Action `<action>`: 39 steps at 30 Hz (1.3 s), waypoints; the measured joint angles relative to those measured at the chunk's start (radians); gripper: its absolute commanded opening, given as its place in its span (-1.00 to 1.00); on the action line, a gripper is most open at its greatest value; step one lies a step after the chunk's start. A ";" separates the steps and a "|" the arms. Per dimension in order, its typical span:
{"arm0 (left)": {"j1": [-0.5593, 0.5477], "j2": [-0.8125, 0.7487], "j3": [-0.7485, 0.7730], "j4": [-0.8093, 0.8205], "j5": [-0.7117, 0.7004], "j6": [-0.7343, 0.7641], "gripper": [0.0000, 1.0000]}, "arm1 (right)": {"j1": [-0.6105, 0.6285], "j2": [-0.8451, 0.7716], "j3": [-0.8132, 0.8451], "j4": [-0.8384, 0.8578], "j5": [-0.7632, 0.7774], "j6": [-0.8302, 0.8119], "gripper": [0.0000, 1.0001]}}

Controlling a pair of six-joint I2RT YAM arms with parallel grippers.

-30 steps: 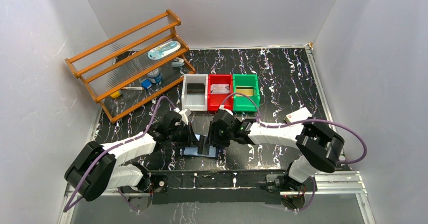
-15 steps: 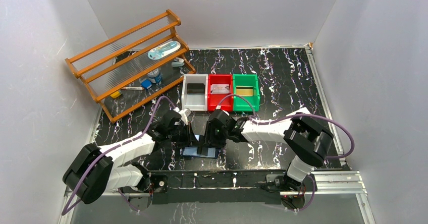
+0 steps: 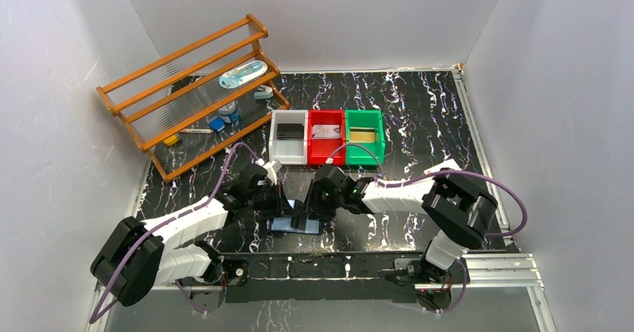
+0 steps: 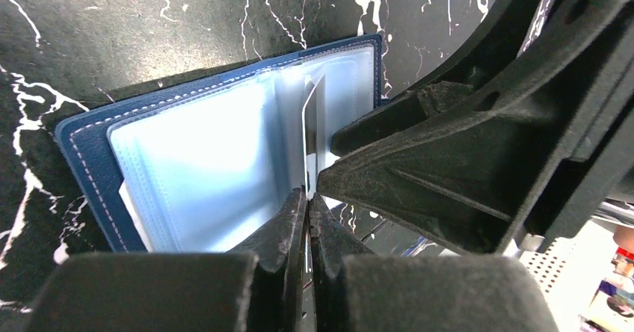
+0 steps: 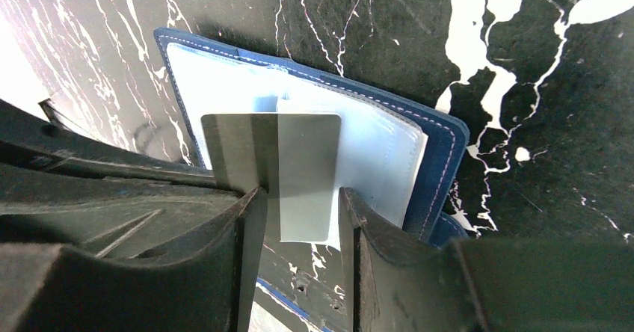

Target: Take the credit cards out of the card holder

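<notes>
Top external: card holder (image 3: 297, 226) lies open on black marbled table (image 3: 419, 108) near front edge, between both grippers. Left gripper (image 4: 307, 201): jaws together, tips at lower edge of grey credit card standing up from holder's middle. Silvery-grey credit card (image 5: 306, 160) upright over holder. Right gripper (image 5: 299, 197): jaws apart, both on same side of card; whether card is gripped, cannot tell.

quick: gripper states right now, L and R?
Left gripper: shut, pinching the upright grey credit card.
Right gripper: open, jaws apart at the grey card; no grip visible.
</notes>
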 measured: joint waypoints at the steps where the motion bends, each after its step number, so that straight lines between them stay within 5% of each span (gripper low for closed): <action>1: -0.001 -0.013 0.003 -0.018 -0.011 0.002 -1.00 | -0.003 -0.001 0.000 0.000 0.001 0.000 -0.01; 9: -0.002 -0.078 0.018 -0.083 -0.053 0.016 -1.00 | -0.005 -0.007 -0.002 -0.009 0.006 -0.001 0.00; 18: -0.002 -0.032 0.024 -0.072 -0.019 0.030 -0.58 | -0.006 -0.012 -0.004 -0.015 0.008 -0.004 -0.02; 26: -0.002 -0.005 0.024 -0.068 0.015 0.043 -0.99 | -0.008 -0.012 -0.005 -0.013 0.007 -0.003 -0.02; 39: -0.003 -0.103 0.067 -0.174 -0.105 0.056 -1.00 | -0.021 -0.059 -0.013 -0.070 0.020 -0.053 0.03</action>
